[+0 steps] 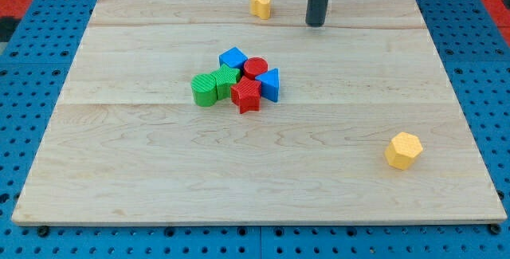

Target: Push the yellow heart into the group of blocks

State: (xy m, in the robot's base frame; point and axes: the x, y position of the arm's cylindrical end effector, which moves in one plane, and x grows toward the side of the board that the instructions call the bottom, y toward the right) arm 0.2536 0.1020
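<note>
The yellow heart (pixel 260 5) lies near the board's top edge, a little left of centre. My tip (pixel 316 24) is to its right, a short gap away, not touching it. The group sits at the board's middle: a green cylinder (pixel 205 90), a green block (pixel 227 78), a blue cube (pixel 233 58), a red cylinder (pixel 255 68), a blue triangular block (pixel 269 84) and a red star (pixel 246 96), all packed together. The heart is well above the group.
A yellow hexagon (pixel 403 150) lies alone at the lower right of the wooden board (pixel 119 171). Blue pegboard surrounds the board.
</note>
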